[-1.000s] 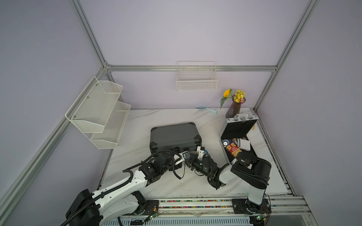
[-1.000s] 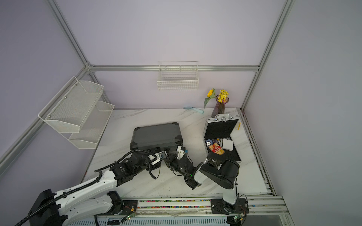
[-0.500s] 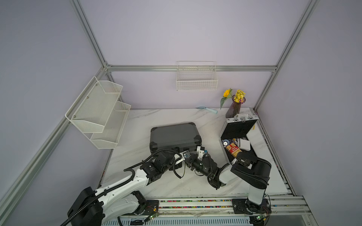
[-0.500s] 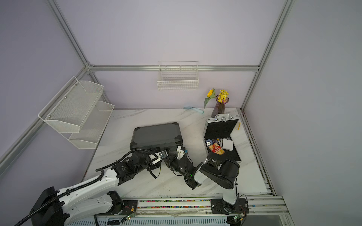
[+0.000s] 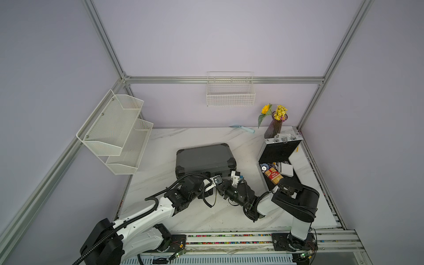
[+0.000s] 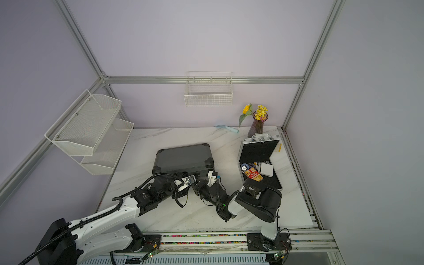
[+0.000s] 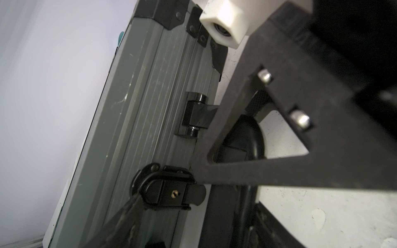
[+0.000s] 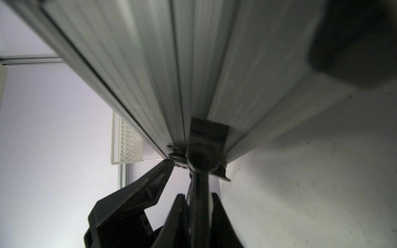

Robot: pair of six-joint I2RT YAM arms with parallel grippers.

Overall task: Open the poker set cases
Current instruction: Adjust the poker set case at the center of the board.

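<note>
The larger dark grey poker set case (image 5: 204,158) lies shut mid-table, its front side facing both arms. My right gripper (image 8: 198,201) is shut on the case's black handle (image 8: 205,158); it shows in a top view as well (image 5: 223,182). My left gripper (image 7: 171,225) stands open just beside it, one finger (image 7: 124,216) touching the black key latch (image 7: 169,190), which lies closed against the case. The smaller silver case (image 5: 278,150) at the right stands open, its black-lined lid raised.
The open silver case holds a red card box (image 5: 273,175) and white boxes. A vase of yellow flowers (image 5: 274,125) stands behind it. A blue tool (image 5: 243,129) lies at the back wall. White mesh shelves (image 5: 117,133) hang at left, a wire basket (image 5: 230,96) behind.
</note>
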